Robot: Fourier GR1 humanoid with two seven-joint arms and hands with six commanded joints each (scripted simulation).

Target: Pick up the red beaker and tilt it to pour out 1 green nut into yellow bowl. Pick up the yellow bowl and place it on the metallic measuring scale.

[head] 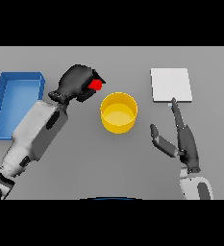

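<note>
Left hand (77, 82) clamped on red beaker (95, 85) at 10 o'clock of yellow bowl (118, 112), right hand (184, 139) fingers straight and spread, fingertip touching scale (170, 84) at 2 o'clock

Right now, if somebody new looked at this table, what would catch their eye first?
Probably the yellow bowl at the table's middle, with the left hand just to its left, curled round the red beaker. Next, the blue bin at the far left and the pale square scale at the right, where the open right hand points up towards its near edge.
</note>
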